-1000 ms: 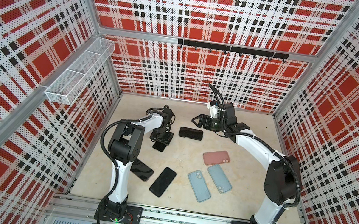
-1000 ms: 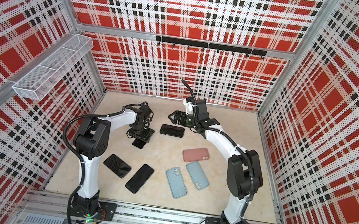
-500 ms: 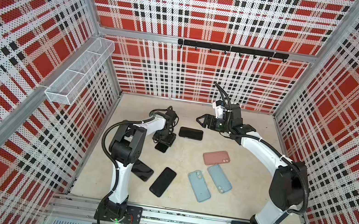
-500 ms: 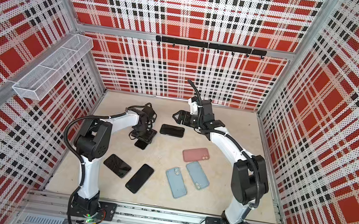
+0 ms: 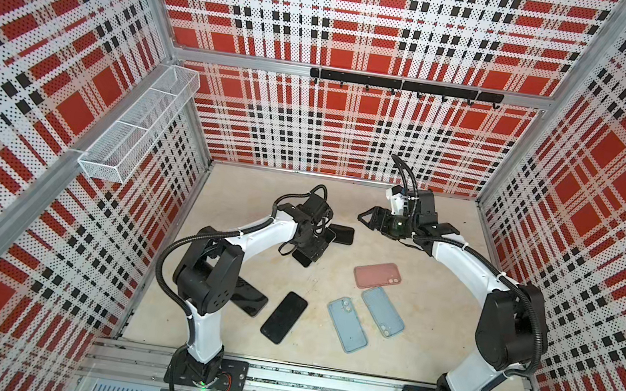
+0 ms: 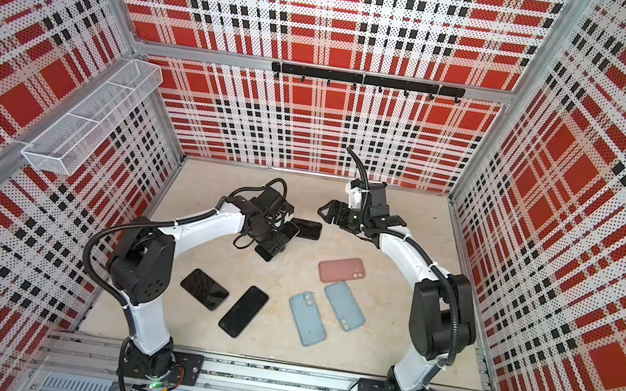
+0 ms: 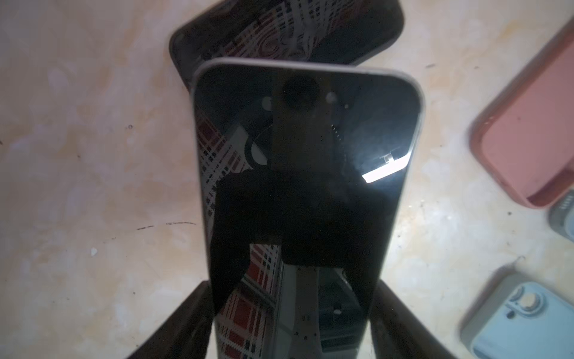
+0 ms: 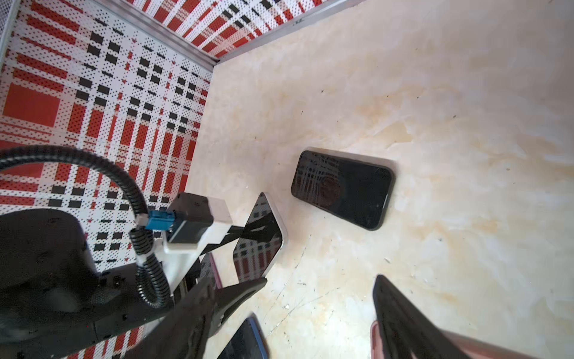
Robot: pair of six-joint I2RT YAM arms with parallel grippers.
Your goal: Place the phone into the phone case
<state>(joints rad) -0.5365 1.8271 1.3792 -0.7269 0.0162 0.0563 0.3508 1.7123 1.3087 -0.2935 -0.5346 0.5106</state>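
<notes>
Left claw: the left gripper (image 7: 293, 317) is clamped on the held phone (image 7: 298, 174), one finger on each long edge, close to one short end.
Held phone: black glass with a silver rim, screen facing the wrist camera. In both top views it sits at about 11 o'clock over the table (image 5: 243, 203). The right wrist view shows it tilted, not flat.
Far black phone: the far black phone (image 8: 341, 189) lies flat at 12 o'clock, just beyond the held phone's free end. The left wrist view shows that end overlapping it. Whether the two touch cannot be told.
Right claw: the right gripper (image 8: 321, 279) has its jaws spread wide and holds nothing. It hovers above the table at 1 o'clock, pointing toward the far black phone.
Pink case: the pink case (image 5: 377, 275) lies open side up near the table's middle, toward 3 o'clock, apart from the held phone.
Blue cases: the 4 o'clock blue case (image 5: 383, 311) lies just beside the pink case's near edge. The 5 o'clock blue case (image 5: 347, 324) lies alongside it. Both lie camera side up.
Spare phones: the 7 o'clock black phone (image 6: 243, 311) and the 8 o'clock black phone (image 6: 204, 289) lie flat, screens up, near the left arm's elbow.
Walls: a wire basket (image 5: 136, 128) hangs at 10 o'clock, and a hook rail (image 5: 403, 86) at 12 o'clock.
</notes>
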